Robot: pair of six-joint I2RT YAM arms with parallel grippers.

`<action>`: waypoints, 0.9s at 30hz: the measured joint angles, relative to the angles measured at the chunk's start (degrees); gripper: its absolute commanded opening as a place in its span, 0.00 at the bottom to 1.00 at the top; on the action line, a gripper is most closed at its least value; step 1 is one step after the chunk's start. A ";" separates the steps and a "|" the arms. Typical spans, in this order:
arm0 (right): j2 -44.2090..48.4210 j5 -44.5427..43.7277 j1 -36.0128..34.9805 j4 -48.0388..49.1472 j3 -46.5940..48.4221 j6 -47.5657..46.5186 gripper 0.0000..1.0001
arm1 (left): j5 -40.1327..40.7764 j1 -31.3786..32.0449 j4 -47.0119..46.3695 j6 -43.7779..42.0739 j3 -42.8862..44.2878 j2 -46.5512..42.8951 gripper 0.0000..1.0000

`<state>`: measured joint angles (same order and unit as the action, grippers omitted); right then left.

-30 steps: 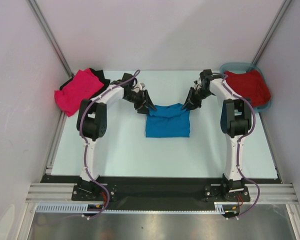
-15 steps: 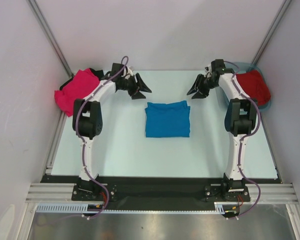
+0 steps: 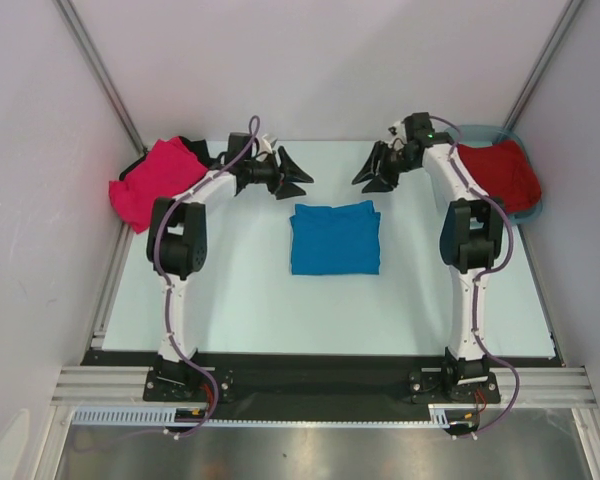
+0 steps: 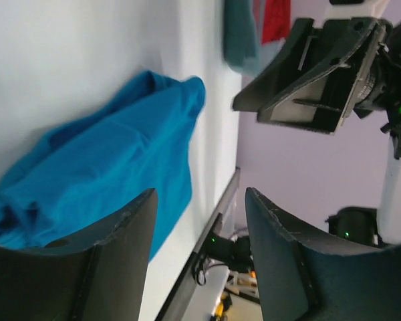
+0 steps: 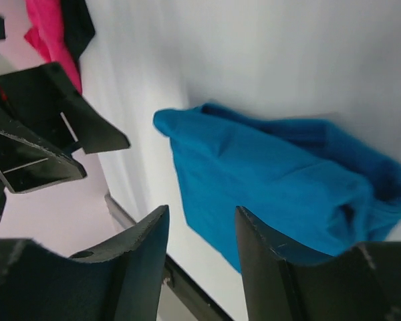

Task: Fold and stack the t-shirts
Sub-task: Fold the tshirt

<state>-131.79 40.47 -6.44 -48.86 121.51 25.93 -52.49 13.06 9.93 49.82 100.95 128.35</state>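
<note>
From the top view, a folded bright blue t-shirt is lying flat near the middle of the pale table. The left gripper is hovering just beyond the shirt's far left corner and the right gripper just beyond its far right corner, both clear of the cloth. Well left of the blue t-shirt, a crumpled hot pink t-shirt is resting on a black t-shirt. Well right of it, a dark red t-shirt is sitting in a teal plastic tub. In the left wrist view, the left gripper's black fingers are standing apart and grasping nothing, with the blue t-shirt lying beyond them on the table. In the right wrist view, the right gripper's fingers are likewise standing released and empty, with the blue t-shirt lying past them.
</note>
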 measured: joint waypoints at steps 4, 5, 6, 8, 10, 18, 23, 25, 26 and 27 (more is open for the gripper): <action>0.00 3.69 -2.80 0.46 -2.21 0.76 0.48 | -3.34 2.21 -6.71 5.05 -2.71 0.00 0.59; 0.11 4.44 -3.04 0.83 -3.30 1.07 0.48 | -3.93 2.71 -8.24 5.99 -2.95 0.00 0.59; 0.11 5.18 -3.10 0.98 -4.48 1.40 0.48 | -4.52 3.19 -9.79 6.97 -3.19 0.00 0.59; 0.11 6.03 -2.91 1.22 -6.51 1.77 0.47 | -5.33 3.96 -12.31 8.35 -3.87 0.00 0.59; 0.11 6.62 -2.45 0.96 -7.89 2.10 0.47 | -6.08 4.57 -14.43 9.75 -4.81 0.00 0.58; -0.11 7.63 -1.18 3.43 -10.19 2.95 0.47 | -7.23 4.72 -19.34 13.33 -6.08 0.72 0.58; -1.95 7.85 -0.48 5.07 -10.16 3.04 0.46 | -7.80 4.70 -20.41 13.77 -6.08 3.39 0.58; -3.39 7.82 -0.31 5.38 -10.16 3.10 0.46 | -7.85 4.70 -20.55 13.79 -6.05 4.98 0.57; -4.04 7.76 -0.20 5.46 -10.16 3.13 0.46 | -7.85 4.70 -20.50 13.79 -6.03 5.77 0.57; -4.57 7.72 -0.13 5.51 -10.16 3.15 0.46 | -7.85 4.70 -20.44 13.79 -6.03 6.40 0.58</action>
<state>-136.35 48.18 -6.57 -43.35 111.35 29.08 -60.34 17.76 -10.50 63.61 94.91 134.76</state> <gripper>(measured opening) 0.467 0.578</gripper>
